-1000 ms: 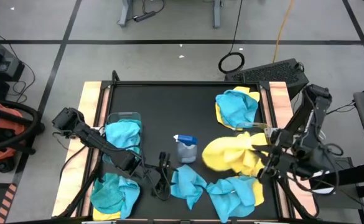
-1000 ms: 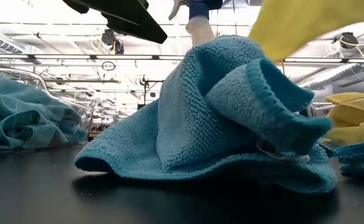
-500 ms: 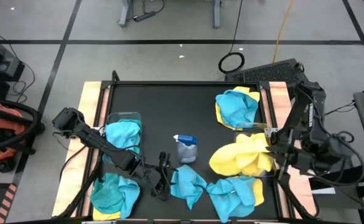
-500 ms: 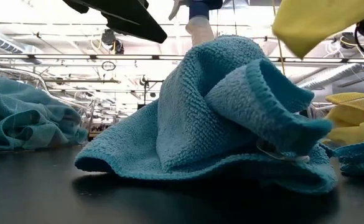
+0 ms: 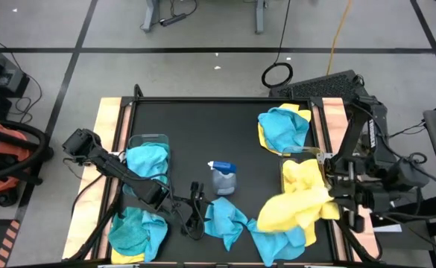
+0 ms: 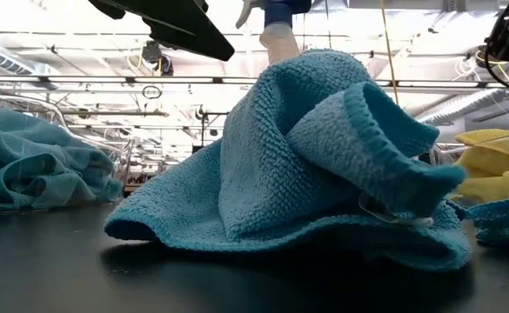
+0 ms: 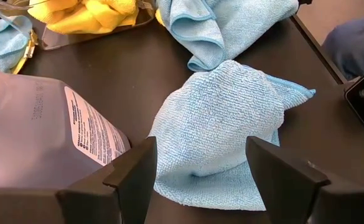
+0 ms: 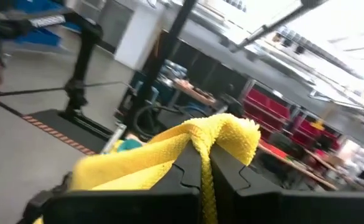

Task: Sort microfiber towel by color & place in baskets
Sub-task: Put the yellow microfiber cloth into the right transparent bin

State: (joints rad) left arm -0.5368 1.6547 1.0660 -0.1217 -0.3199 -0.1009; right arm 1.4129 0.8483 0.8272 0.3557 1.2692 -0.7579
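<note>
My right gripper [image 5: 335, 199] is near the table's right edge, raised and shut on a yellow towel [image 5: 292, 212] that trails toward the table's left. Beside it, more yellow cloth [image 5: 299, 173] lies in a clear basket [image 5: 309, 154]. A second clear basket [image 5: 147, 140] at the left holds a teal towel [image 5: 144, 160]. My left gripper [image 7: 200, 183] is low near the table's near edge, open, with a finger on either side of a loose teal towel [image 7: 225, 124], touching nothing that I can see. That towel [image 6: 324, 156] lies crumpled on the table. My right gripper pinches the yellow towel by a bunched fold [image 8: 225, 134] between its two shut fingers [image 8: 185, 177]. The cloth bulges past the fingertips and drapes back along one side. The towel is lifted clear of the table and trails from the fingers toward the table's left.
A grey spray bottle with a blue top [image 5: 222, 177] stands mid-table, right next to my left gripper [image 7: 38, 130]. A teal towel on yellow [image 5: 285, 126] lies at the far right, another teal one [image 5: 277, 232] below the held towel, and a teal-on-yellow pile [image 5: 136, 231] at the near left.
My right gripper has moved up and toward the table's near right corner, turning as it went and staying shut. The yellow towel has gone with it, swinging from beside the spray bottle toward the near edge and rising out of the low view.
</note>
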